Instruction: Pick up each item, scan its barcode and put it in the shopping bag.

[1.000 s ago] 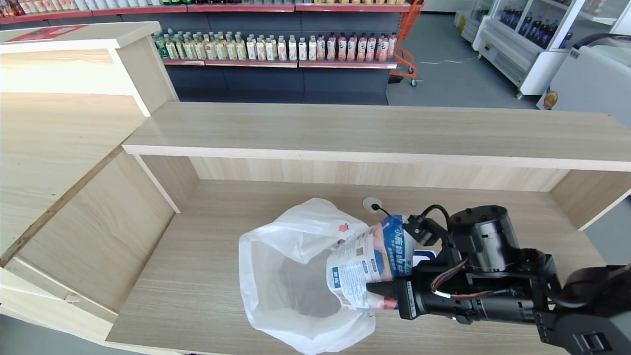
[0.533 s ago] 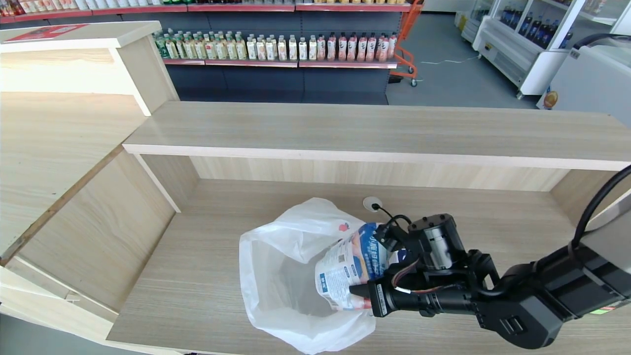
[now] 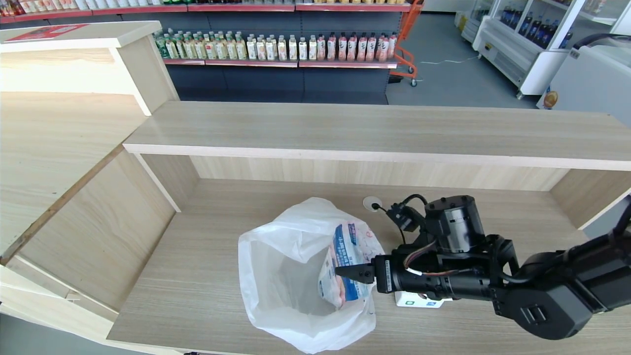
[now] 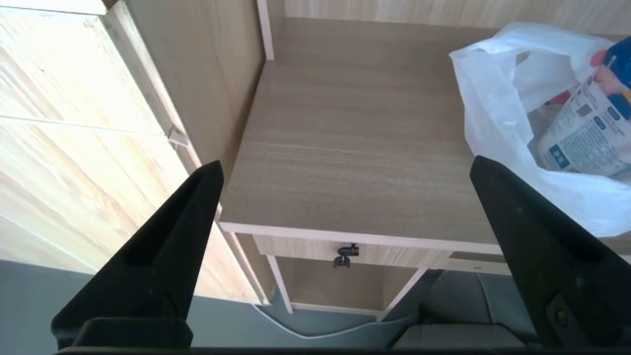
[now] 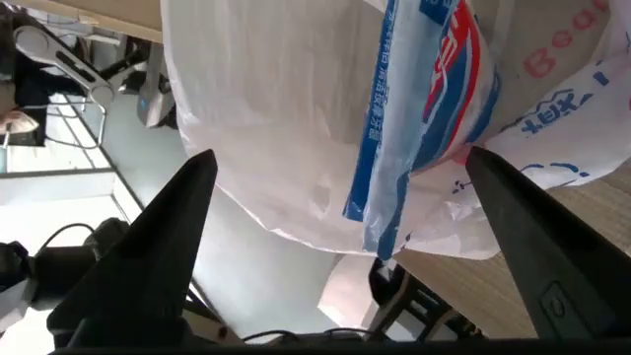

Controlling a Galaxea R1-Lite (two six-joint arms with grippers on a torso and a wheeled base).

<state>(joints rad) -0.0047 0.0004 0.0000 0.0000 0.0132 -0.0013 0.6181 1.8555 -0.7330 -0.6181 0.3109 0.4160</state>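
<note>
Head view: right pincer (image 3: 347, 272) spread by packet (image 3: 340, 251) in shopping bag (image 3: 296, 217); left wrist view: left pincer (image 4: 347, 168) spread.

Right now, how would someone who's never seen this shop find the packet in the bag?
Find the low wooden counter; a white shopping bag sits open near its front edge. The packet stands in the bag's mouth, toward the robot's right. It alone is colourful: blue, white and red print against the pale plastic.

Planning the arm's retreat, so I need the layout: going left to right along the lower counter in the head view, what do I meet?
shopping bag → packet inside it → white device
</note>
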